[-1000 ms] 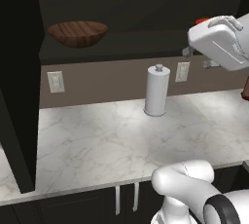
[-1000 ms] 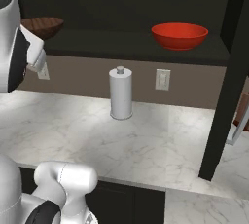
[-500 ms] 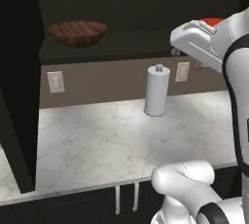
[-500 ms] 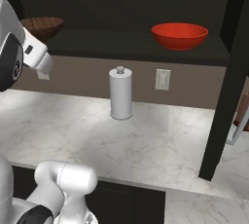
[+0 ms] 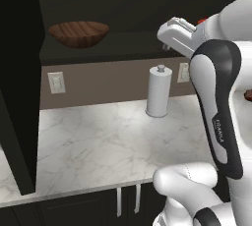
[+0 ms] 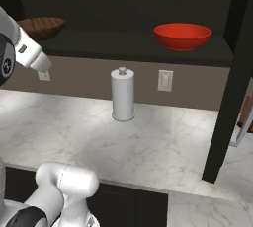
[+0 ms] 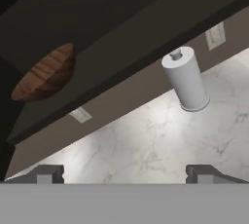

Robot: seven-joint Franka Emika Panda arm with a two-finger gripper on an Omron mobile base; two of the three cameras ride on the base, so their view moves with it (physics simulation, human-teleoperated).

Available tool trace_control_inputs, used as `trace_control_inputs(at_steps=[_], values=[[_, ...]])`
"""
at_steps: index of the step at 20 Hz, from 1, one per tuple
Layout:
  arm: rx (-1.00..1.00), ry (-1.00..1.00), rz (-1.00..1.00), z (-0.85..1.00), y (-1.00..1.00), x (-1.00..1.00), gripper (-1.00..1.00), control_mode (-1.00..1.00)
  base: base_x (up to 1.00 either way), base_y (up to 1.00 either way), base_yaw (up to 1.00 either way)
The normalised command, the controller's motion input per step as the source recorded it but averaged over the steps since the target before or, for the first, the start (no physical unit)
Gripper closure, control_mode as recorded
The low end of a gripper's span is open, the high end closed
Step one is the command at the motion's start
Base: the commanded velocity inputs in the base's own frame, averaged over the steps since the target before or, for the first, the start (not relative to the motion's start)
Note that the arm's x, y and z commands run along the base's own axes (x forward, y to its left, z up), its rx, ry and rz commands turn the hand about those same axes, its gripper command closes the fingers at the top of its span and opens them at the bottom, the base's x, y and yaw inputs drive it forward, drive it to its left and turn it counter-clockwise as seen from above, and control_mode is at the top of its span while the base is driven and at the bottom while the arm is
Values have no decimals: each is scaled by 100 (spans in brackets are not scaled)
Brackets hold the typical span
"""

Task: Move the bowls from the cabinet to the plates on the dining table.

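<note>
My gripper [image 7: 124,173] stood wide open with nothing between its fingertips [image 7: 44,174], which rose far apart at the bottom of the hand view. It hung in the air above the marble counter [image 7: 146,145], apart from everything, tilted down toward the back wall and counter below the cabinet [image 7: 121,28] shelf. In the hand view I saw the wooden bowl [image 7: 46,72] resting on that shelf, up and to the left of the gripper. From the left base view the wooden bowl [image 5: 78,33] sat at the shelf's left end; from the right base view the red bowl [image 6: 182,35] sat toward its right end, well apart from it. A white paper towel roll [image 6: 122,94] stood upright on the counter, against the back wall, below the shelf.
</note>
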Motion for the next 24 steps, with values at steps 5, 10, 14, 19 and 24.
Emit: trace_control_inputs(at_steps=[5, 10, 14, 19, 24], values=[[12, 0, 0, 18, 1, 36, -100, -100, 0, 0, 0], [15, 3, 6, 9, 6, 14, -100, -100, 0, 0, 0], [8, 0, 8, 0, 27, 8, -100, -100, 0, 0, 0], [4, -3, 8, 0, 45, 33, -100, -100, 0, 0, 0], [5, -2, 8, 0, 16, 33, -100, -100, 0, 0, 0]])
